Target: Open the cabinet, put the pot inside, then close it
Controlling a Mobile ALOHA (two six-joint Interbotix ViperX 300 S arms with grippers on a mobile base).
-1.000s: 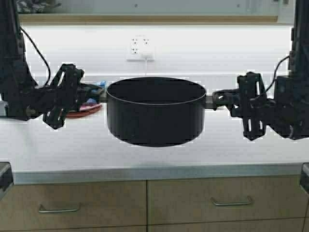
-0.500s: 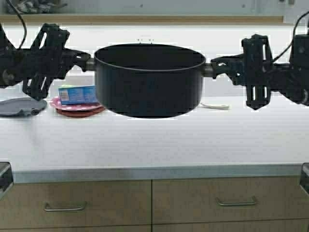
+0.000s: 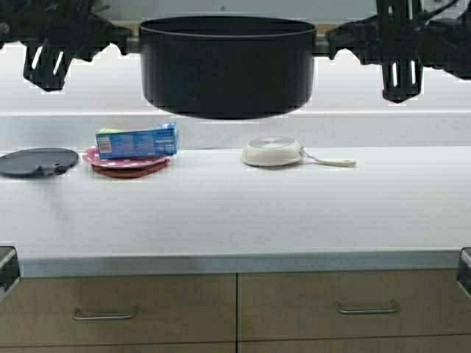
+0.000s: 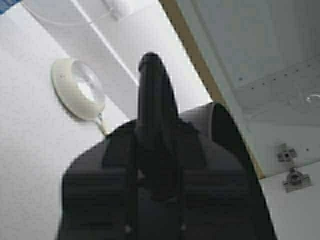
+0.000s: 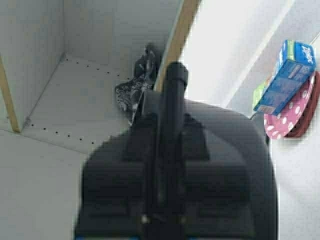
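The large matte-black pot (image 3: 227,66) hangs high above the counter, at the top of the high view. My left gripper (image 3: 129,40) is shut on its left side handle. My right gripper (image 3: 327,40) is shut on its right side handle. In the left wrist view my left gripper (image 4: 155,150) is closed against the pot's wall (image 4: 222,130). The right wrist view shows my right gripper (image 5: 170,150) on the pot (image 5: 235,140). The cabinet stands open. Its pale inside (image 4: 260,50) and tan front edge (image 5: 182,30) lie just beyond the pot.
A patterned dark cloth (image 5: 135,85) lies on the cabinet shelf. A door hinge (image 4: 292,177) shows at the other end. On the white counter sit a cream pan (image 3: 272,152), a flat dark lid (image 3: 37,160) and a blue box (image 3: 136,141) on a dotted red plate. Tan drawers (image 3: 103,315) run below.
Both arms have lifted the pot from just above the counter up to cabinet height. The cream pan behind it has come into view. The scene has shifted slightly right.
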